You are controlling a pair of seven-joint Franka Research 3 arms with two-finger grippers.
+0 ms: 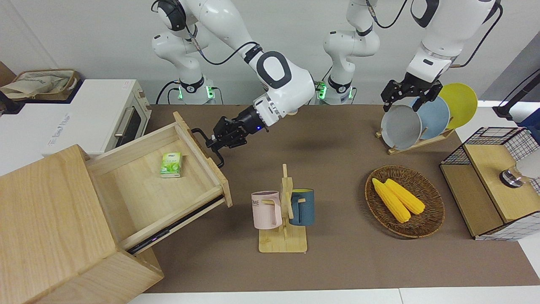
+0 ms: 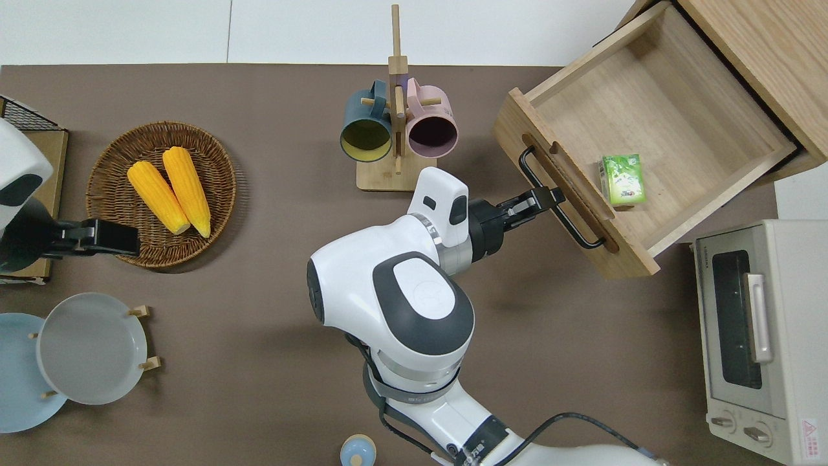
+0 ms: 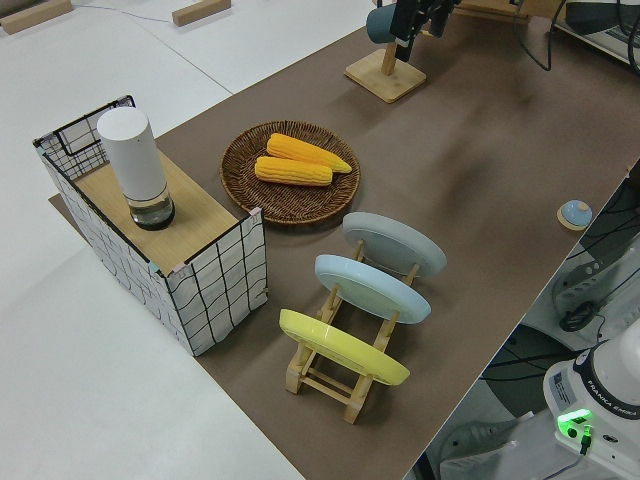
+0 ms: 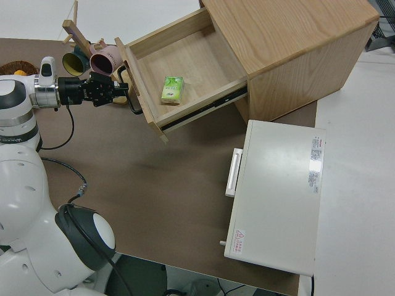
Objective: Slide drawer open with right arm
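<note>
The light-wood drawer stands pulled far out of its big wooden box at the right arm's end of the table. A small green pack lies inside it. The drawer's black bar handle faces the table's middle. My right gripper reaches in level and is shut on that handle about midway along the bar. The right side view shows the same grip, with the right gripper at the handle. My left gripper is parked with its fingers apart.
A white toaster oven stands beside the box, nearer the robots. A wooden mug rack with two mugs stands just off the drawer's front corner. Toward the left arm's end are a wicker basket with corn, a plate rack and a wire-mesh cabinet.
</note>
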